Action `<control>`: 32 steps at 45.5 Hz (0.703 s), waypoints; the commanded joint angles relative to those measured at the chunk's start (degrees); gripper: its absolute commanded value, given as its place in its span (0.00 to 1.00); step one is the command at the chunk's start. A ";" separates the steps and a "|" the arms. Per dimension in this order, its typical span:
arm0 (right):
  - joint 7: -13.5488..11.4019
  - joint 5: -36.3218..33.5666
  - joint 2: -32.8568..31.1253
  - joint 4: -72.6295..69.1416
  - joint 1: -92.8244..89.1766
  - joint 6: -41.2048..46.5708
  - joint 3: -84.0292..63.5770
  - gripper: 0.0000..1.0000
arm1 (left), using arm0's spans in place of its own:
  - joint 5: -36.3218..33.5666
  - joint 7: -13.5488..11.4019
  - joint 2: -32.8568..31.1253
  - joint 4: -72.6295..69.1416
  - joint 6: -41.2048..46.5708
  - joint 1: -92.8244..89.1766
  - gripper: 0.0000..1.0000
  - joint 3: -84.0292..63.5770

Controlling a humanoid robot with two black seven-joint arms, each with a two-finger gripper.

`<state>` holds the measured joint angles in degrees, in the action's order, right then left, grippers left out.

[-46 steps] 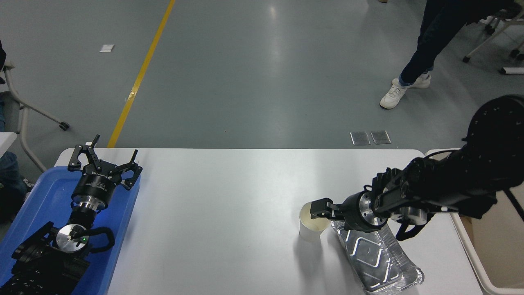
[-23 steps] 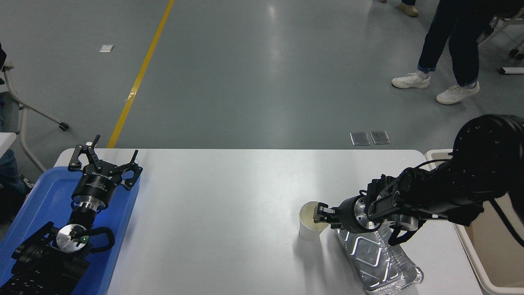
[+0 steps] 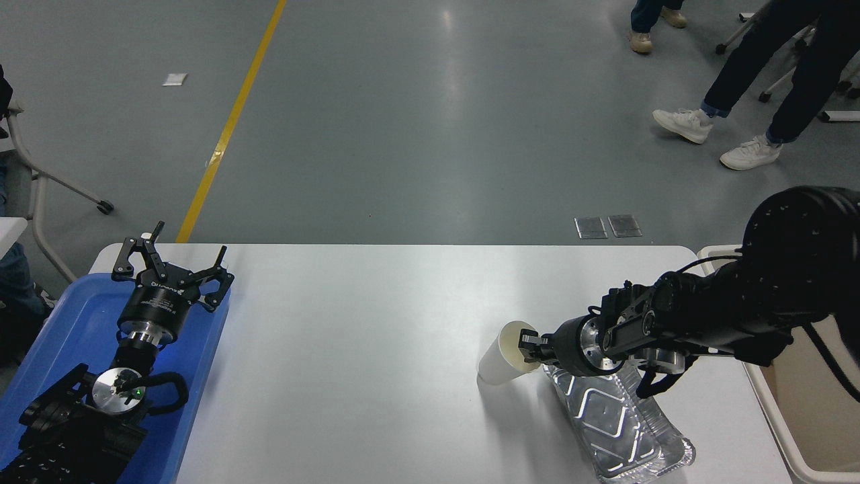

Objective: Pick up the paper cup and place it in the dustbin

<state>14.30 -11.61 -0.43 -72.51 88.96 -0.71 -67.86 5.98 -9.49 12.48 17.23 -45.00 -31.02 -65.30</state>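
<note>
Cup tipped over in the right gripper, bin off to the right

Head view: the cup point(image 3: 500, 355) is on the table point(image 3: 363, 316), just left of the foil tray point(image 3: 615, 430). It leans over now, with its open top pointing right toward the arm and its bottom pointing left and down. The right gripper point(image 3: 527, 346) comes at it from the right, and its fingers point(image 3: 529, 341) look closed on the cup's rim, one of them seeming to go inside the mouth. So the cup sits at the very tip of the gripper, on its left side. The bin point(image 3: 793, 430) is at the far right edge of the table, behind the arm, so I think the cup has to be lifted and carried right, over the tray. The left gripper point(image 3: 173, 263) rests wide open over the blue tray point(image 3: 60, 336), well apart from the cup.
</note>
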 commanded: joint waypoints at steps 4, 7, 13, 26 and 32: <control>1.61 5.80 -6.24 -8.08 10.34 2.73 -0.25 0.00 | 0.00 0.00 0.00 0.00 0.00 0.00 0.99 0.00; 2.14 7.04 -8.87 -10.63 13.86 4.49 -0.25 0.00 | 0.00 0.00 0.00 0.00 0.00 0.00 0.99 0.00; 2.40 10.81 -15.72 -16.69 22.64 8.97 -0.60 0.00 | 0.00 0.00 0.00 0.00 0.00 0.00 0.99 0.00; 3.10 18.46 -27.33 -20.22 43.12 28.38 -4.20 0.00 | 0.09 0.00 0.00 0.00 0.00 0.00 0.99 -0.09; 3.10 23.47 -32.78 -20.13 52.09 38.76 -4.29 0.00 | 0.09 0.00 0.00 0.00 0.00 0.00 0.99 -0.09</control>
<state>17.08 4.57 -23.82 -90.86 125.08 21.79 -70.84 6.04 -9.49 12.49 17.23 -45.00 -31.02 -65.35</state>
